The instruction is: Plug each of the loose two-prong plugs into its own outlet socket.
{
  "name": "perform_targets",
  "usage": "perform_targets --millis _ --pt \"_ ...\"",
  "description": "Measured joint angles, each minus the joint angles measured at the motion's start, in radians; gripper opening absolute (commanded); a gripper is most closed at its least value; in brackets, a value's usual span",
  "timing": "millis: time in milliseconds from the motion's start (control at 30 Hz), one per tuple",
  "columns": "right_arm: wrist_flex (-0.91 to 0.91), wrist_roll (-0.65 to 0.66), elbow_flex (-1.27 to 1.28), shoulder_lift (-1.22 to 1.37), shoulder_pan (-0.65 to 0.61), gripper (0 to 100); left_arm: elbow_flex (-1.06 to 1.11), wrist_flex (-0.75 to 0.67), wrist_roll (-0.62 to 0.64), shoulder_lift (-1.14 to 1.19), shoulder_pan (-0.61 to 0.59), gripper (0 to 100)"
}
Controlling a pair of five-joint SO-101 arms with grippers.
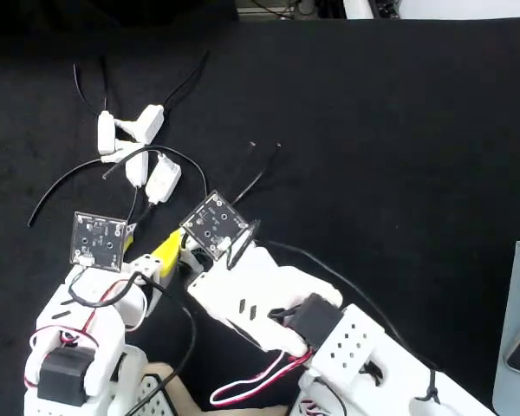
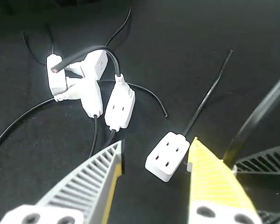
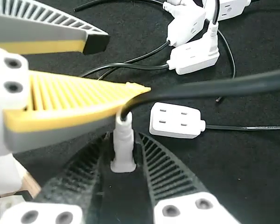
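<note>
1. The loose plug (image 3: 123, 156) stands clamped between the black fingers of the right claw (image 3: 122, 136). Its cord (image 3: 200, 88) runs out past the tips, and the prongs are hidden.
2. The free socket (image 2: 168, 155) lies flat on the table, below and beyond the tips of the left claw (image 2: 156, 142), which gapes wide. It sits well below that claw's yellow finger and the right claw's tips.
3. Step in hand, as I judge it: bringing plug to socket, not yet mated.
4. The next move likely needs the left claw to pinch the socket steady. The right claw then lines the prongs up with one slot pair and pushes straight.
5. Beyond both claws, a cluster (image 2: 119, 102) of plugs and sockets looks already joined.
</note>
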Motion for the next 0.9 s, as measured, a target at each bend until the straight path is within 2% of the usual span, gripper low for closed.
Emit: perform_targets --millis 733,900 --pt "0.0 0.0 0.002 0.003 0.0 1.2 -0.002 0.008 -0.094 0.0 0.083 23" --pt "-0.006 0.0 0.0 0.003 0.044 1.2 0.0 0.006 -0.069 0.005 -0.009 23"
